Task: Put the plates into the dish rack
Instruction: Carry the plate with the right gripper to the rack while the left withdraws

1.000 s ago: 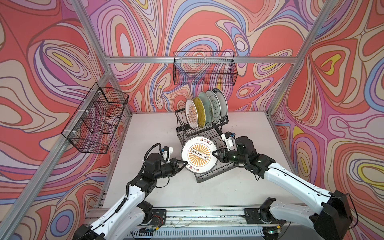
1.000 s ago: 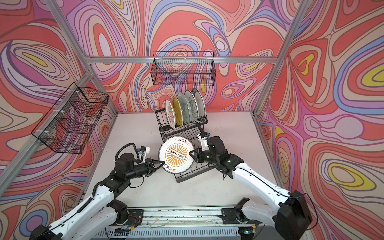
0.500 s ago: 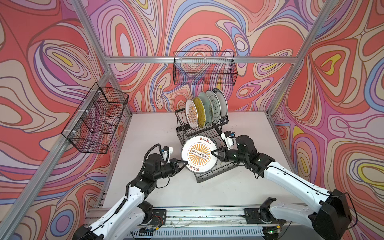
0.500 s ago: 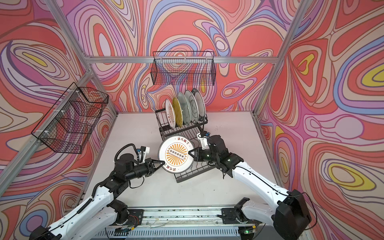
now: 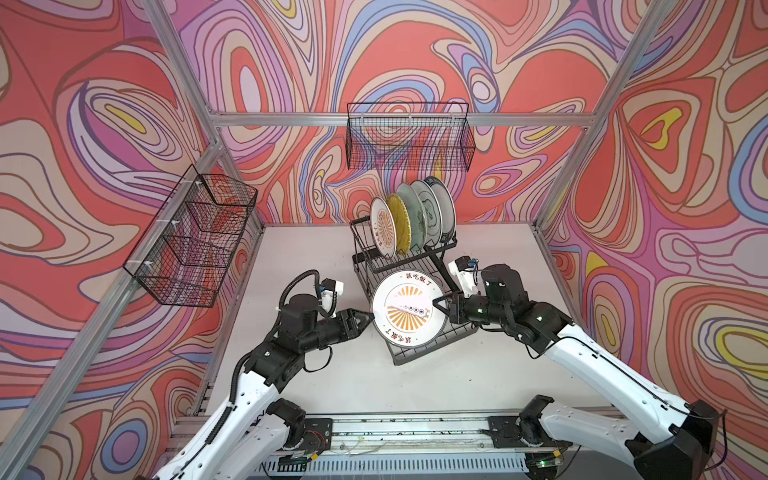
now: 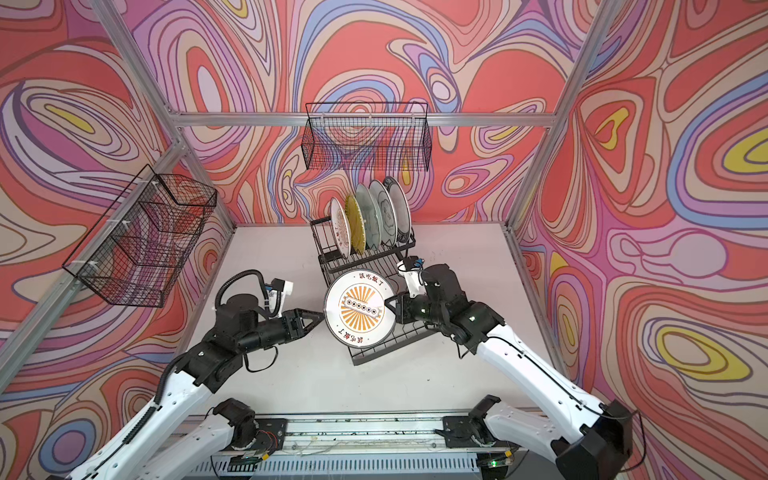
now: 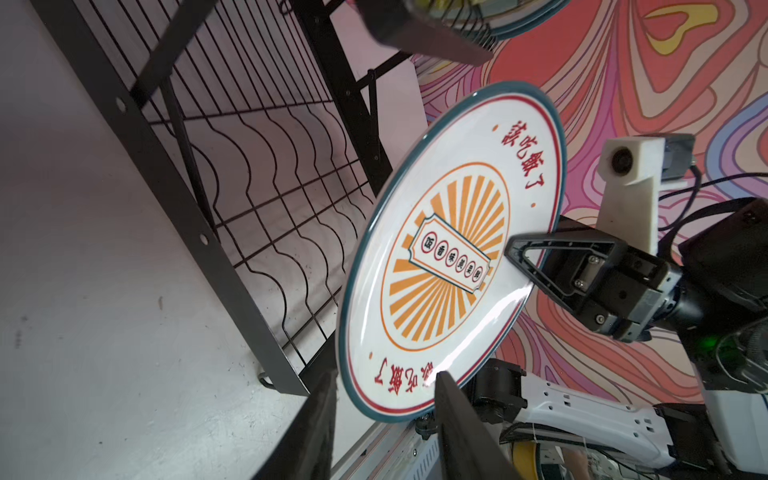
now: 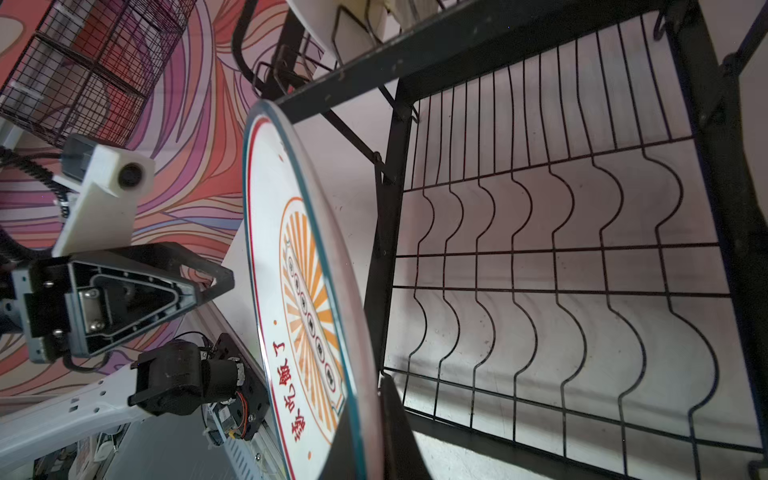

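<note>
Step in hand, as I judge it: the sixth plate is passing from arm to arm. Five plates [image 5: 409, 220] already stand on edge in the rack's [image 5: 455, 334] raised tier, up and beyond both grippers.

Right gripper [image 5: 436, 302]: clamped on the plate [image 5: 409, 309] at the rim nearest it. One finger lies across the printed face and the other is hidden behind it (the left wrist view shows the pinch best).

Left gripper [image 5: 369, 319]: jaws parted, holding nothing. In its own wrist view the plate's rim sits in the gap between its two fingers [image 7: 457, 415], with no clear touch. From the right wrist view its tips stand just off that rim.

Plate: on edge and tilted, with the sunburst face turned toward the left gripper. It reaches from the left gripper's tips across to the right gripper's. The rack's low wavy tray lies under and just behind the right gripper, partly beneath the plate. I cannot tell whether the lower rim touches a wire.

Next move, my reading:
- The left gripper should back straight off, away from the rim, without brushing it.
- The right gripper, with only a one-sided pinch, has to keep the plate from swinging. It then carries the plate to a free slot in the tier above it, or sets it into the tray's waves below.
- The rim must go in square to the wires, clear of the nearest racked plate.
</note>
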Controlling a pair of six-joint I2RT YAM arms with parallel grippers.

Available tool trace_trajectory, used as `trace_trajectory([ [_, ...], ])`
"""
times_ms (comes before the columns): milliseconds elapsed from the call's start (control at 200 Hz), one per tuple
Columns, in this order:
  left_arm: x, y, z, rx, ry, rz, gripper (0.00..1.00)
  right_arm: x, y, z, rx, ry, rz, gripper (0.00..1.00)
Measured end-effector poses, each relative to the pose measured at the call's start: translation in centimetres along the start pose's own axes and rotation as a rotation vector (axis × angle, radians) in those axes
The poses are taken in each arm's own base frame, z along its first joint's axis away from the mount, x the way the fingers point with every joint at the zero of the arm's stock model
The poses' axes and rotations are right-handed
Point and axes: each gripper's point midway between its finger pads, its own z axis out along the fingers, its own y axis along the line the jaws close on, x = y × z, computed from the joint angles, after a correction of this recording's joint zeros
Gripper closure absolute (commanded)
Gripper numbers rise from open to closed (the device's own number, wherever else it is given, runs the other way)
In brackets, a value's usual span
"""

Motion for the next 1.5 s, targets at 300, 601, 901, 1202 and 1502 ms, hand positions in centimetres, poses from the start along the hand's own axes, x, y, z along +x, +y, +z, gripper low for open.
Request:
trace_trajectory([
  [300,-0.5,2.2,-3.2,-0.219,-0.047,0.065,0.55,-3.9,3.7,-2.9,-0.053,-0.027,-0.186,1.00],
  [601,0.0,3.9,-4.4,-0.325,-0.040,0.073,0.54,-8.7,6.7,-4.5,-0.093,-0.132,-0.303,1.00],
  [901,-0.1,4.2,-5.0,-0.354,-0.048,0.079,0.55,-15.2,7.8,-3.8,-0.023,-0.274,-0.355,1.00],
  [1202,-0.2,4.3,-5.6,-0.366,-0.069,0.083,0.55,-19.4,8.2,-3.7,0.157,-0.463,-0.364,1.00],
  [1502,-0.1,4.4,-5.6,-0.369,-0.069,0.079,0.55,-21.8,11.2,-2.6,0.306,-0.600,-0.411,1.00],
])
